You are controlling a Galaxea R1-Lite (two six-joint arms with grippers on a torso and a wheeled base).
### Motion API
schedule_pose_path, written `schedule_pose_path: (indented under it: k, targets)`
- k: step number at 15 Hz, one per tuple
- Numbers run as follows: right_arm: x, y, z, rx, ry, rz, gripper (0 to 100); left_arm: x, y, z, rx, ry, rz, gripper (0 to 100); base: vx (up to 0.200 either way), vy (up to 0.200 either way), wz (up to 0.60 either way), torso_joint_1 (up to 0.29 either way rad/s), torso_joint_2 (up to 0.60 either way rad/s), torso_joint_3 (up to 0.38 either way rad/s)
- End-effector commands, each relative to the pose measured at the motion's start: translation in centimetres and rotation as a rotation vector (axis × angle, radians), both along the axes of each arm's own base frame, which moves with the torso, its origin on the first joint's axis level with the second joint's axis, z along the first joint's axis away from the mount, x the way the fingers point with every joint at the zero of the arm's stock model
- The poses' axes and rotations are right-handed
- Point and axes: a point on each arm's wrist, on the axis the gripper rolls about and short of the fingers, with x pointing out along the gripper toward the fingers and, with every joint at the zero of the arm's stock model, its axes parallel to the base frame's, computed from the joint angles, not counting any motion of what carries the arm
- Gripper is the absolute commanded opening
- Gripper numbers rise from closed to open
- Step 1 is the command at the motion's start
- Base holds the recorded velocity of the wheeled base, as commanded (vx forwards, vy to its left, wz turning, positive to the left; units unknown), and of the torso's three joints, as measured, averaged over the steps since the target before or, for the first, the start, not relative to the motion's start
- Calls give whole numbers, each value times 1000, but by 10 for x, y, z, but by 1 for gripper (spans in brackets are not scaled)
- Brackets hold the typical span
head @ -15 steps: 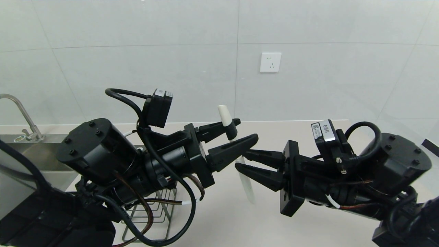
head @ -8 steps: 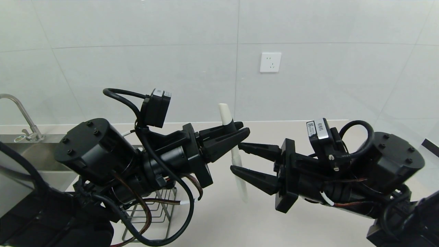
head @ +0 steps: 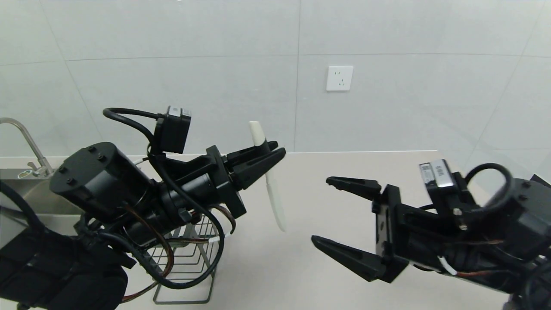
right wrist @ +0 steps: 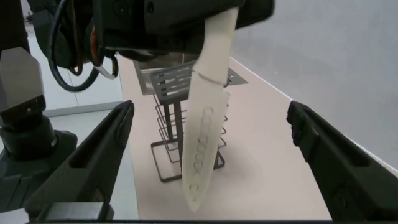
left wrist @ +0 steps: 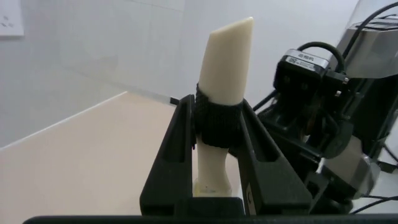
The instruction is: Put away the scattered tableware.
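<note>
Faces a wall (head: 193, 51) of large, smooth grey tiles behind a flat, matte beige counter (head: 366, 168), with broad bare surface out to the right and along the back edge. Meets a steel sink (head: 30, 193) with a curved tap (head: 21, 133) at the far left end. Reaches over a thin wire rack (head: 189, 258), topped with a slotted plate, standing on the counter beneath the left arm. Pinches with the left gripper (head: 277, 150) the rough black band round the handle of a cream knife (head: 274, 202), held in the air near upright, pointed blade down, faint marks along its flat, near the rack but clear of it. Spreads the right gripper (head: 322, 209) wide, black tapered fingers clamping nothing, close to the blade yet apart from it. Leaves a small white square socket (head: 339, 78) on the wall above.
</note>
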Motion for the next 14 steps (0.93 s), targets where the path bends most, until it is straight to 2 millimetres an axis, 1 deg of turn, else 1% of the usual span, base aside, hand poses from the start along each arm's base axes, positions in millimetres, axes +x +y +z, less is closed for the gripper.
schedule_pose_path:
  k: [1,3,5,6,7,8,9,11,12,13,14]
  targets:
    - [-48,-67,23,54,-82,-141,100,5,20,7,9,-62,79,0,0,0,0,0,0,0]
    - [-73,-99,35,101,-180,-252,100,4,25,9,15,-78,84,0,0,0,0,0,0,0]
    - [-97,-124,46,122,-287,-386,100,-4,26,5,28,-67,73,0,0,0,0,0,0,0]
    - [-111,-137,50,128,-327,-492,100,-8,28,4,41,-81,81,0,0,0,0,0,0,0]
    - [-127,-149,50,128,-348,-648,100,-9,29,2,58,-99,89,0,0,0,0,0,0,0]
    - [-141,-155,48,129,-354,-739,100,-10,31,2,64,-112,96,0,0,0,0,0,0,0]
    - [-167,-154,40,135,-379,-778,100,-12,31,4,64,-123,97,0,0,0,0,0,0,0]
    - [-208,-149,18,123,-452,-706,100,-14,31,6,60,-130,93,0,0,0,0,0,0,0]
    - [-222,-148,4,114,-474,-659,100,-14,32,7,57,-134,95,0,0,0,0,0,0,0]
    - [-228,-148,-1,108,-503,-635,100,-15,32,8,54,-137,95,0,0,0,0,0,0,0]
    - [-230,-150,-1,115,-515,-558,100,-17,33,11,48,-145,95,0,0,0,0,0,0,0]
